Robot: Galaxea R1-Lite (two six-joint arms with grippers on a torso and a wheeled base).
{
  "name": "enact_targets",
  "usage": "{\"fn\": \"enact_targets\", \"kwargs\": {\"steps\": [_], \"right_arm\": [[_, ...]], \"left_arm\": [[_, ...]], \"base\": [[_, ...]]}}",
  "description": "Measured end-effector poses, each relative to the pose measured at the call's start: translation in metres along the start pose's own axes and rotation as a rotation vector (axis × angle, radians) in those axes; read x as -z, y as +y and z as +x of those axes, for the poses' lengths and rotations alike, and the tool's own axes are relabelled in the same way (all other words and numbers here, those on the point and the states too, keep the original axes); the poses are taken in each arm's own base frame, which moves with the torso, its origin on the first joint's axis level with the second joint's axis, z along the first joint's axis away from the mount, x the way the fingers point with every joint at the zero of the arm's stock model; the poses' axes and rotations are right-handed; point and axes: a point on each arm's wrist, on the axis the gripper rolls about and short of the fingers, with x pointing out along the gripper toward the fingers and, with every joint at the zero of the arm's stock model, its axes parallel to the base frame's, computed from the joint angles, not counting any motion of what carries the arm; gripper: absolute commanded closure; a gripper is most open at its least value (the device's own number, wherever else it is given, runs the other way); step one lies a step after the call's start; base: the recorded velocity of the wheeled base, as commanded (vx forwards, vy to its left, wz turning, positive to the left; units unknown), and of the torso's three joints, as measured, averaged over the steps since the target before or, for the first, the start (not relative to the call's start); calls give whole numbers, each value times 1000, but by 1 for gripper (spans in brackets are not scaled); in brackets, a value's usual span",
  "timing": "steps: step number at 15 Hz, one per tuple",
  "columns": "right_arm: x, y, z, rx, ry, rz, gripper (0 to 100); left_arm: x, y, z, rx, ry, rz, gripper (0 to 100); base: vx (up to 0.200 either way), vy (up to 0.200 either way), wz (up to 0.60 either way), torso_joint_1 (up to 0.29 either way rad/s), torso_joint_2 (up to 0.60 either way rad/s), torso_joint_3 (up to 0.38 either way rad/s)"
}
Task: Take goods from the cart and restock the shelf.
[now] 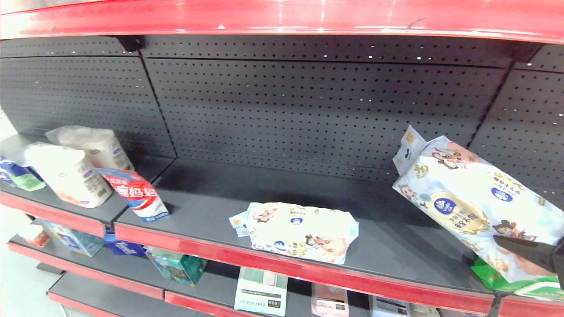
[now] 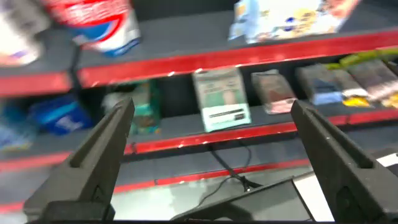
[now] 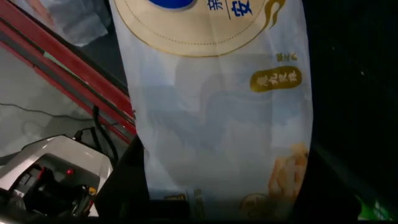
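Right pincer (image 3: pixel 227 199) is clamped on the tall white pack (image 1: pixel 467 198), tilted above the shelf's (image 1: pixel 308 180) right end; let go like that, it may topple across the green packet (image 1: pixel 487 270) and over the red lip (image 1: pixel 308 266).

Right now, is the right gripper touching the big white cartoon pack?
Touching. The right wrist view shows the white pack squeezed between both dark sides of the right gripper.
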Motion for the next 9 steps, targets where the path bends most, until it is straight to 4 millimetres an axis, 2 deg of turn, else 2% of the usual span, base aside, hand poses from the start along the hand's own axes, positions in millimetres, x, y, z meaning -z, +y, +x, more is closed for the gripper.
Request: {"fn": "enact_targets", "kwargs": {"steps": [3,9], "right_arm": [[-10,-7,13,16,-30,-5,100],[-19,-19,59,-23,9,-47,100]], "left_arm": [[7,0,-2,4,-18,0,0],[31,-1,0,0,-48,-2,0]], "base": [[0,0,0,0,0,0],[0,0,0,0,0,0]]}}
